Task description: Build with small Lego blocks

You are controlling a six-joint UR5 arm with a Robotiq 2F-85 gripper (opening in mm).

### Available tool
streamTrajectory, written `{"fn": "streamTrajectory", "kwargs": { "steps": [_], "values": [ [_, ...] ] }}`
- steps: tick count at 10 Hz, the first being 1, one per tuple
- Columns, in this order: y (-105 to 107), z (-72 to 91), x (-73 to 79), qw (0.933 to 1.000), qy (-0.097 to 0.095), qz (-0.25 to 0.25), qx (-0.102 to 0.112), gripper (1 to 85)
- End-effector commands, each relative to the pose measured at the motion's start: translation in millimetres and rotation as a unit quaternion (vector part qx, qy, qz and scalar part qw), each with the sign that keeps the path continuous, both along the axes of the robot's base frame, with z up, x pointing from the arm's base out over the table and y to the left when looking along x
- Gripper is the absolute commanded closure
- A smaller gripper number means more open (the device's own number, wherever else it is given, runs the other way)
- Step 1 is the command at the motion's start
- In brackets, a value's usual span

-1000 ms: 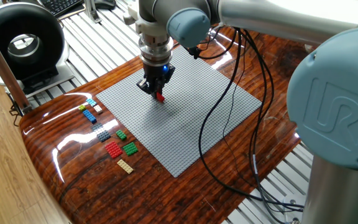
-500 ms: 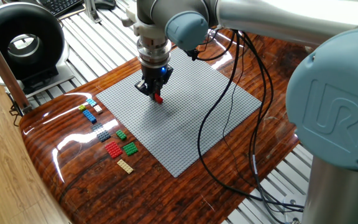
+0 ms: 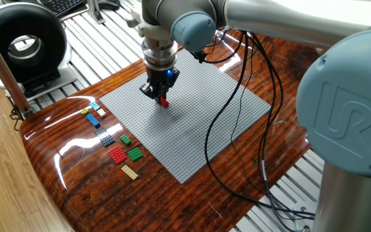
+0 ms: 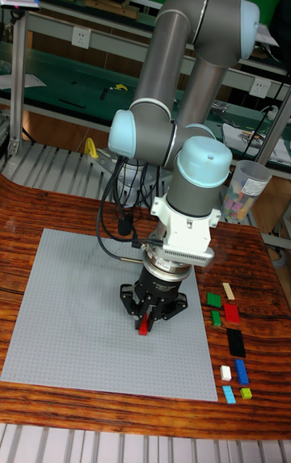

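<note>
Tool (image 3: 161, 95) clenched on a small red brick (image 3: 165, 101), held low over the grey baseplate (image 3: 198, 129) near its far-left part; contact with the studs impossible to tell. Remaining small Lego blocks (image 3: 116, 143) lying in a loose row on the wooden surface (image 3: 89, 187) just beside the baseplate's edge (also visible at right in the tall view (image 4: 232, 342)). Likely light, rigid, smooth plastic: best pinched across opposite flat sides, squarely, since a skewed hold would probably twist or slip when pressed onto studs.

Loose blocks (image 3: 111, 138) lie on the table (image 3: 76, 187) beside the baseplate (image 3: 198, 122).
</note>
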State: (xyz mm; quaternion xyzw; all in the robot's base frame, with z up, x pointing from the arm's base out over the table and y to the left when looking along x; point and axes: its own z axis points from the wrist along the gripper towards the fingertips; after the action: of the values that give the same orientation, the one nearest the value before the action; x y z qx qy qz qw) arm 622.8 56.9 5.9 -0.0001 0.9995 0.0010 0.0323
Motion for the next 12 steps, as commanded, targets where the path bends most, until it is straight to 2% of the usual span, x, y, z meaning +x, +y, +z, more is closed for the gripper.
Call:
{"fn": "streamTrajectory", "kwargs": {
  "steps": [1,8,10,11,12],
  "values": [
    [4.2,0.1,-0.8,0.9999,-0.002,-0.013,0.007,84.3],
    [4.0,-2.2,-2.2,1.0000,-0.006,0.000,0.007,84.3],
    [1.8,2.6,-4.8,1.0000,0.002,-0.005,0.001,84.3],
    [-2.8,4.2,-4.0,0.9999,0.003,0.010,-0.006,66.7],
    [0.4,3.1,-2.4,0.9994,0.002,0.033,0.004,45.3]
  ]
}}
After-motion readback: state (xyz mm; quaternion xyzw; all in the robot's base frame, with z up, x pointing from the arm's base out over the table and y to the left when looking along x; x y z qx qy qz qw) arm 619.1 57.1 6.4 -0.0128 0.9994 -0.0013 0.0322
